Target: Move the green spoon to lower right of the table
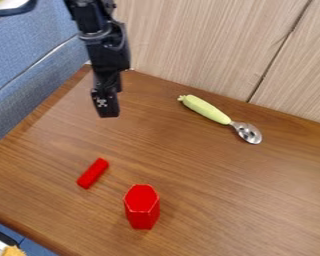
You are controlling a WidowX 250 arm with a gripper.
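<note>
Pale green covers the handle of the spoon, which lies flat on the brown wooden table, near its far edge and right of its far left corner. The handle's knobbly end points toward that corner, while the metal bowl, with dark marks in it, points to the right and a little toward the near side. Left of the spoon and apart from it, the black gripper hangs tip down in front of the far left corner; I cannot tell how far open it is, but it has hold of nothing. The black arm comes down to it from the top of the view. Nearer than both, on the left part of the table, a small red bar lies at a slant, its farther end tipped to the right. Just to the right of it, and closer to the near side, a thicker red six-sided block stands upright, apart from the bar. Along the table's far edge rise pale wood-grain panels, with a dark slanting seam between two of them behind the spoon. Blue fabric lies beyond the table's left edge.
</note>
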